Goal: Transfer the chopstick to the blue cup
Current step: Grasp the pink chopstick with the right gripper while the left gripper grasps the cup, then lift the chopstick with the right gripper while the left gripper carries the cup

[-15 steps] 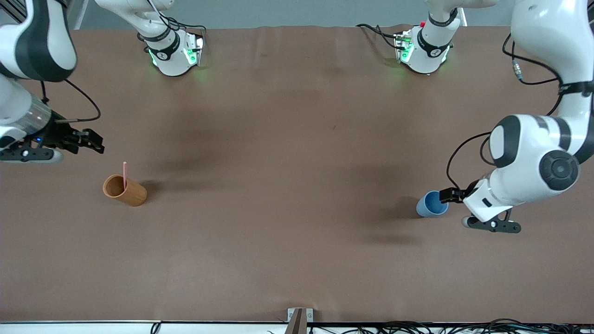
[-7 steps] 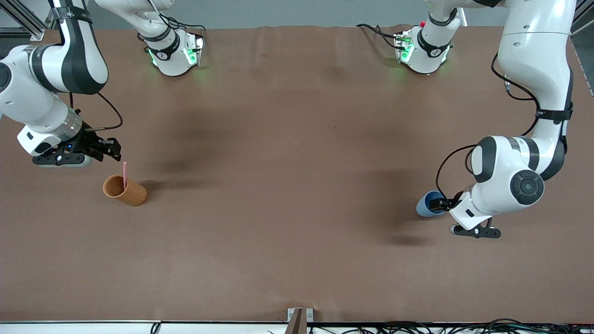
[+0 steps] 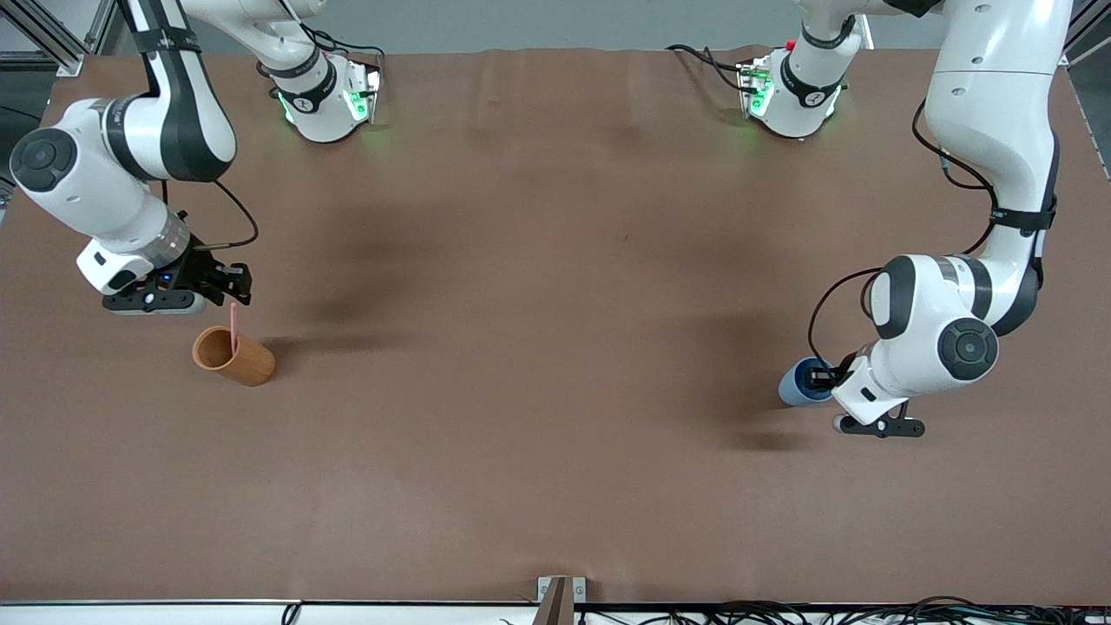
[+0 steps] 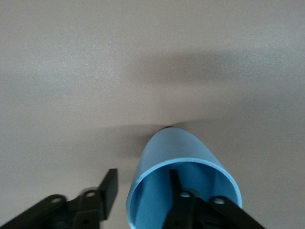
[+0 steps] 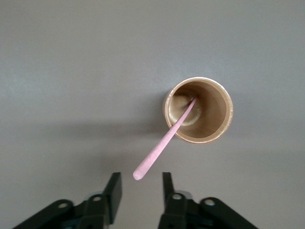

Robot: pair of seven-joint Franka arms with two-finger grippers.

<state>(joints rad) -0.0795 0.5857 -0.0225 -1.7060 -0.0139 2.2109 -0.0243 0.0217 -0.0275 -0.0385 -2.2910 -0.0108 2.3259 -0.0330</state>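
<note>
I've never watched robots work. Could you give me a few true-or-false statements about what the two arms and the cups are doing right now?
1. The pink chopstick stands in the brown cup. True.
2. The right pincer is shut on the chopstick. False: its fingers are open, with the chopstick's top just short of the gap between them.
3. The left pincer has one finger inside the blue cup and one outside its wall. True.
4. The blue cup lies tipped over on the table. False: it stands upright, mouth up.
5. The two cups stand side by side. False: the brown cup is toward the right arm's end, the blue cup toward the left arm's.
</note>
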